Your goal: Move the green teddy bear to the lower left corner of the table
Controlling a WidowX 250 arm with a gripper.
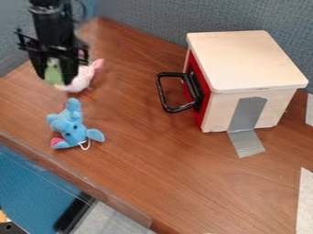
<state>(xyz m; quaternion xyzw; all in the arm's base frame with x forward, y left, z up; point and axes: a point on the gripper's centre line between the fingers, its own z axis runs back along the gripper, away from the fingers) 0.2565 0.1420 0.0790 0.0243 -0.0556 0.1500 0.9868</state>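
"Green teddy bear (52, 69): where is it?"

"Between the fingers of the pincer (56, 80), raised at the upper left of the view. They stand part-way open, with the bear seemingly gripped between them."

"What's beside it?"

"The pink-and-white plush toy (82, 80) shows partly behind the pincer, to its right. The blue plush elephant (74, 131) lies below the pincer, on the surface (156, 157). The wooden box (243, 59) is well off to its right."

"So how should I carry the bear?"

"I judge this to be the carrying step. Keep the grip firm but don't crush the plush. Clear the pink toy first, then swing down and left of the pincer, passing outside the elephant."

"And the release?"

"Lower until the bear touches the wood, well inside the edge, then open gently. Let go high and it could tumble off."
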